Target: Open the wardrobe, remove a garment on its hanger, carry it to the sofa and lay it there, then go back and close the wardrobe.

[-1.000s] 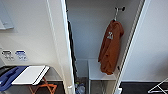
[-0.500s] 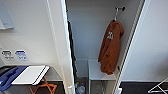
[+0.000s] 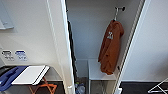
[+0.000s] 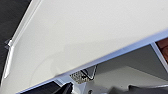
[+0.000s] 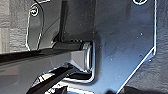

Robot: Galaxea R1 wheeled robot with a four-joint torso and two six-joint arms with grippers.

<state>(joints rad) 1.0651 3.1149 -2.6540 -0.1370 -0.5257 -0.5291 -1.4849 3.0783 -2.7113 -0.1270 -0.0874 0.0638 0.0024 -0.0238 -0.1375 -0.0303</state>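
Nothing has moved: garment (image 3: 110, 48) hangs in open wardrobe (image 3: 90, 37); pincer states unclear.

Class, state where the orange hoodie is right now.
In the head view, the orange hoodie hangs inside the open wardrobe, on its right side below the rail, above a white shelf.

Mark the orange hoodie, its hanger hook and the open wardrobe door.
orange hoodie (image 3: 110, 48), head view, middle of the body below the white chest print.
hanger hook (image 3: 115, 15), head view, stem above the hood.
wardrobe door (image 3: 60, 45), head view, left door's edge.
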